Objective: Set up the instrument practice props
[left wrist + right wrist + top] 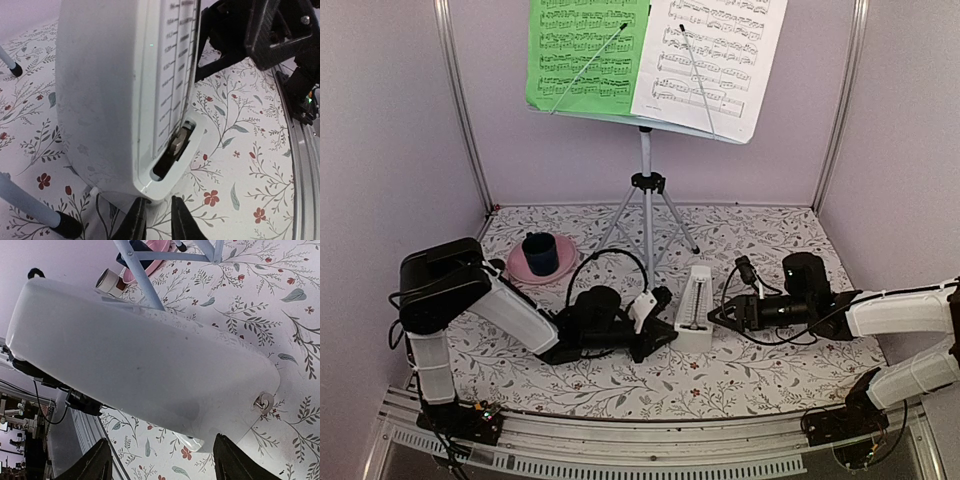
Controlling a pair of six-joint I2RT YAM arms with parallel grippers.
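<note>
The small white pyramid metronome (697,308), smooth and matte, stands on the floral-printed tablecloth (760,370) between both grippers. The left gripper (158,201) has its jaws barely parted at the metronome's base, gripping nothing. The right gripper (162,440) has its jaws spread wide, released. The pale grey tripod music stand (645,185) rises behind, against plain lilac walls (380,150).

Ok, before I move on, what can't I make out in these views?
- Top view: green sheet of music and white sheet of music, tops cut off by the frame's edge.
- Left wrist view: small white pyramid metronome, top cut off; scale print too small to read.
- Right wrist view: small white cup, partly hidden behind the metronome.
</note>
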